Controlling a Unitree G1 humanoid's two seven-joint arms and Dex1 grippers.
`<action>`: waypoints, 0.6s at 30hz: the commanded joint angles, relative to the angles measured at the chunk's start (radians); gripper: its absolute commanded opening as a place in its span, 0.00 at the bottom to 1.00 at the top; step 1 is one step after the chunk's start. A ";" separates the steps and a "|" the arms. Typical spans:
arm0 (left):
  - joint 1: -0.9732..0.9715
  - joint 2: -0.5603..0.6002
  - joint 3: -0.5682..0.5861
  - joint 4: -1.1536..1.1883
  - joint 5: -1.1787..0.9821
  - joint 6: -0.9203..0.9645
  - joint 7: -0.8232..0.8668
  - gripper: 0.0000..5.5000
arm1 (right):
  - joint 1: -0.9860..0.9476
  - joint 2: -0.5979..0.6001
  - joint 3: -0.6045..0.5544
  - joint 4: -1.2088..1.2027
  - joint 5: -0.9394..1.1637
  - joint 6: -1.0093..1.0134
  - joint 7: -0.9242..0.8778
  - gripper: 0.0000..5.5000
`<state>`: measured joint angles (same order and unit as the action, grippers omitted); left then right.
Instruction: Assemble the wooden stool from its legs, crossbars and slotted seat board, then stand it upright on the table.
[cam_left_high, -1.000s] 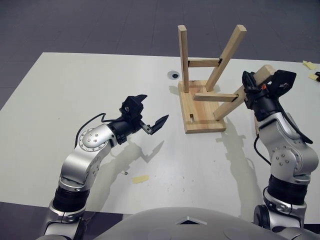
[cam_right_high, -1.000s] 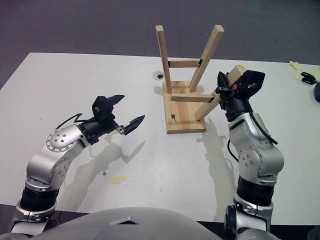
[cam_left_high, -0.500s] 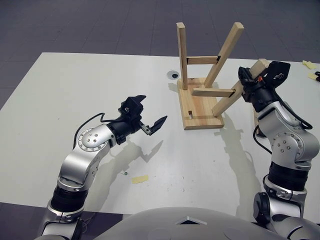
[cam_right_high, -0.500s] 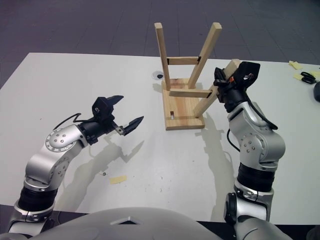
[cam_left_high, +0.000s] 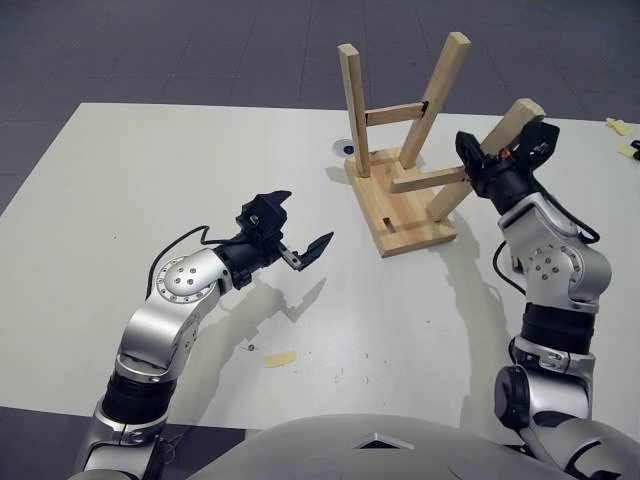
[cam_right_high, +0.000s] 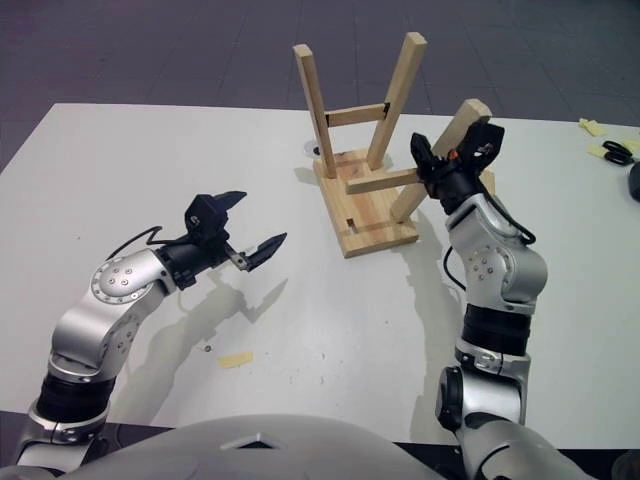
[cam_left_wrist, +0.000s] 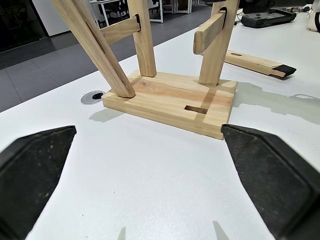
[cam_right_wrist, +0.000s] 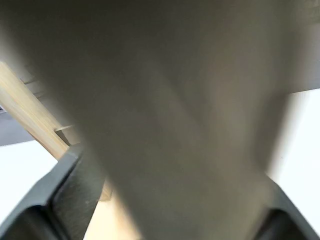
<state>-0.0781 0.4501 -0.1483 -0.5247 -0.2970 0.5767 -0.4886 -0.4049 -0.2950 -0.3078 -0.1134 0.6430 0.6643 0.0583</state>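
The stool (cam_left_high: 405, 150) stands upside down toward the far side of the desk (cam_left_high: 120, 180), its seat board (cam_left_high: 405, 215) lying flat and three legs pointing up. The right claw (cam_left_high: 497, 160) is letting go of the tilted leg (cam_left_high: 520, 112) nearest the robot's right, just above where the lower crossbar (cam_left_high: 425, 181) meets it. The left claw (cam_left_high: 308, 215) hangs released over bare desk, well apart from the board. One slot (cam_left_wrist: 196, 109) in the board is unfilled, and a loose leg (cam_left_wrist: 255, 62) lies on the desk beyond it.

The step in hand looks like letting go of this tilted leg after turning the stool by it. To do it well, the right arm should draw straight back from the leg, not sideways, since a sideways push would likely slide or turn the light board. Bracing the board's near edge with the left claw would steady it. The crossbar joint should be watched, as levering the leg could pull it out
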 joint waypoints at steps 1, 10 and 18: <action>0.007 0.000 -0.004 -0.005 0.006 0.008 0.001 0.98 | -0.106 0.026 -0.076 -0.038 0.111 -0.008 0.012 0.72; 0.039 -0.021 0.060 -0.039 -0.035 0.024 0.031 0.98 | -0.373 -0.033 -0.235 0.054 0.304 -0.043 0.027 0.98; 0.020 -0.041 0.084 -0.032 -0.061 0.035 0.040 0.98 | -0.423 -0.118 -0.338 0.138 0.372 -0.073 -0.007 0.98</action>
<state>-0.0510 0.4109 -0.0666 -0.5609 -0.3561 0.6005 -0.4556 -0.8231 -0.3931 -0.6402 0.0139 1.0113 0.5959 0.0590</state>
